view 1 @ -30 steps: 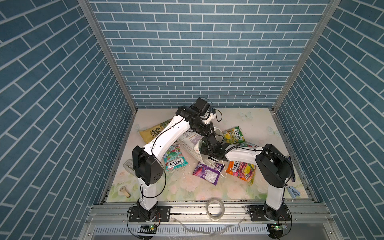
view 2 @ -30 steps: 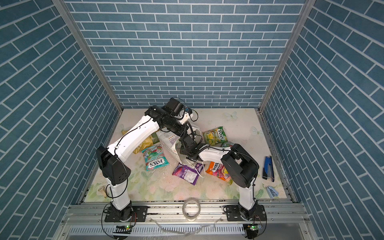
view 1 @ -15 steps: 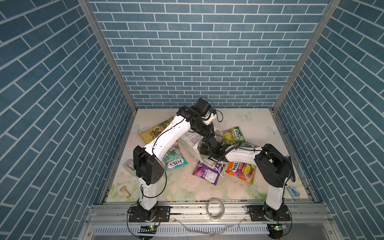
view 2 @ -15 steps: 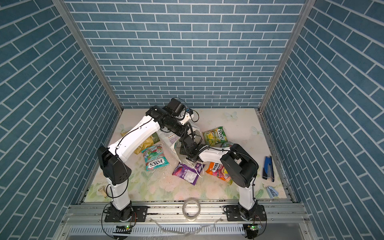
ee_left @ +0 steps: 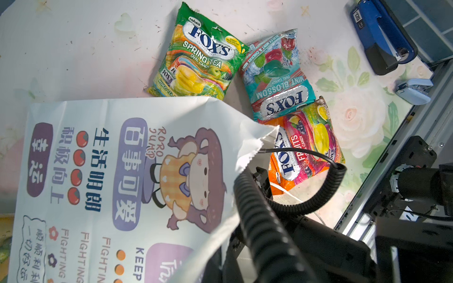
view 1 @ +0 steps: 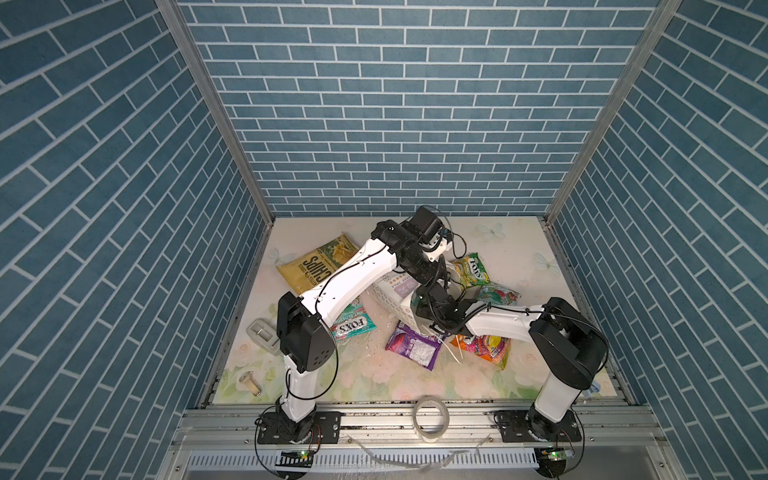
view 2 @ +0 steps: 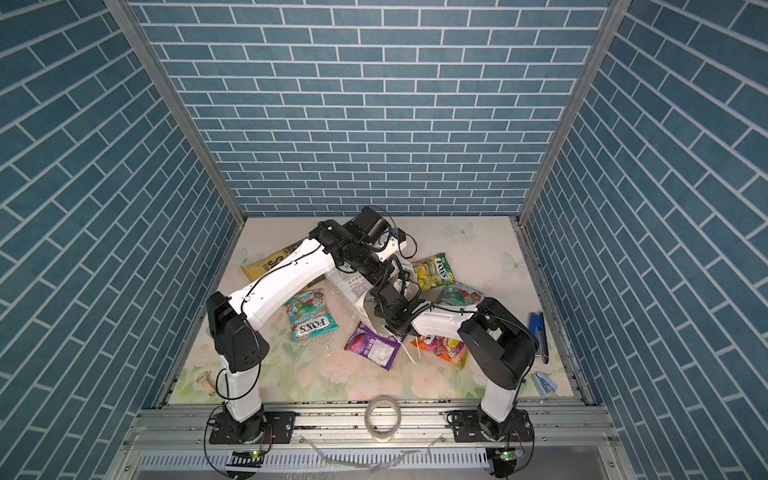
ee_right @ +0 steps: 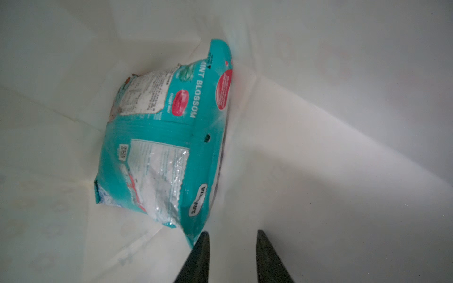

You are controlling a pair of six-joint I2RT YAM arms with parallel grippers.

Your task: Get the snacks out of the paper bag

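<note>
**Bimanual cell, seen in both top views and both wrist views.** The paper bag (view 1: 395, 291) lies on its side at the middle of the worktop (view 1: 511, 249), with its mouth toward the right arm and the printed cartoon face uppermost.

The left gripper (view 1: 439, 286) is clenched on the raised upper rim of the mouth. Its fingertips are hidden behind paper and arm.

The right gripper (ee_right: 232, 235) is inside the bag with its jaws parted and nothing between them. One finger (ee_right: 201, 254) is just beside the near corner of the inner teal packet (ee_right: 152, 147), which rests against a fold of the white bag wall, back label showing.

Six snacks lie outside the bag:
- The chips bag (view 1: 318, 266) is near the far left corner.
- The left teal packet (view 1: 353, 326) is in the left half, partly under the left arm.
- The purple packet (view 1: 413, 347) lies just in front of the bag, toward the front edge.
- The orange packet (view 1: 484, 347) is beside the purple one, partly under the right arm.
- The yellow-green packet (view 1: 469, 270) and the right teal packet (view 1: 496, 295) lie side by side to the right of the bag.

A blue stapler (view 2: 538, 334) lies at the right edge, and a tape roll (view 1: 432, 417) stands on the front rail
</note>
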